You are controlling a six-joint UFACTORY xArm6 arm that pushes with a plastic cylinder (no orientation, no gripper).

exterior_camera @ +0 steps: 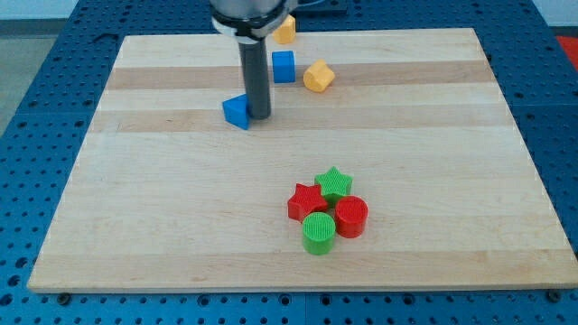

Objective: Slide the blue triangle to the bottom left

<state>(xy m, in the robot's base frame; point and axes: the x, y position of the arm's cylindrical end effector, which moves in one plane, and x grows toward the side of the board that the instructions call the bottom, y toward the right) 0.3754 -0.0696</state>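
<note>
The blue triangle (237, 111) lies on the wooden board (135, 199) in the upper left-middle part of the view. My tip (258, 116) stands right against the triangle's right side, touching or nearly touching it. The dark rod rises from there to the view's top.
A blue cube (284, 67) and a yellow block (318, 77) lie to the upper right of the tip. Another yellow block (285, 31) sits at the board's top edge. A cluster of a red star (305, 200), green star (335, 184), red cylinder (351, 217) and green cylinder (318, 233) lies lower right of centre.
</note>
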